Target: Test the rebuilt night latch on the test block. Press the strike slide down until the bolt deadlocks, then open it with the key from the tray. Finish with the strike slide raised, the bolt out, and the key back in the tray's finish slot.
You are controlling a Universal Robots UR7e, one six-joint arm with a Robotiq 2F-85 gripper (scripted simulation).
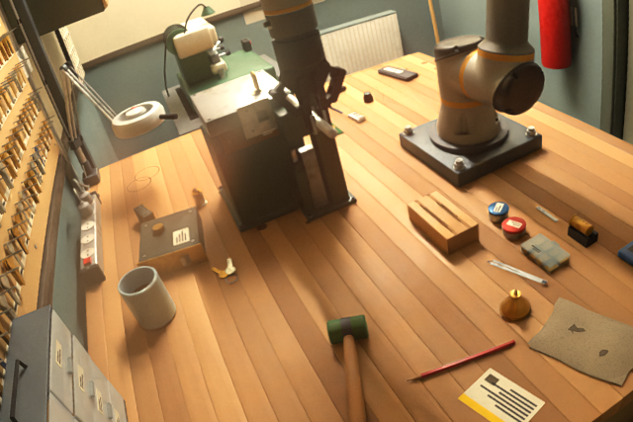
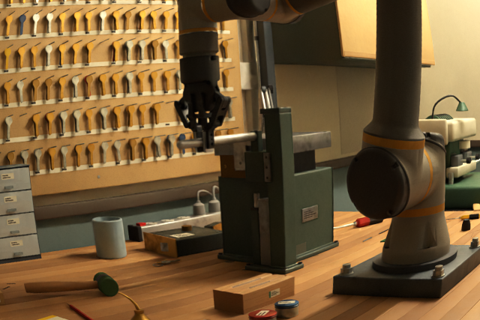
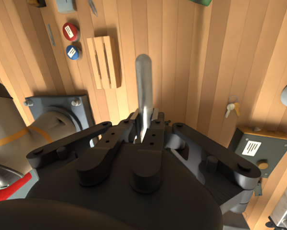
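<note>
The night latch on the green test block [image 2: 279,192] is mostly hidden behind my arm in the side camera. A silver handle bar [image 3: 143,91] sticks out level from the strike slide at the top of the block, and it is clamped near its middle by my closed gripper [image 2: 201,140], which comes down on it from above. The bar's rounded free end points away from the block. The wooden key tray [image 1: 444,220] sits on the bench to the right of the block, and its slots look empty. The key itself is not visible.
Behind the block stand a green key-cutting machine [image 1: 204,55] and a wall board of key blanks [image 2: 97,68]. My arm's base [image 1: 470,147] is to the right. A mallet [image 1: 348,346], a mug [image 1: 147,297], a boxed lock [image 1: 171,239], loose keys [image 1: 225,269] and two tins [image 1: 506,221] lie around.
</note>
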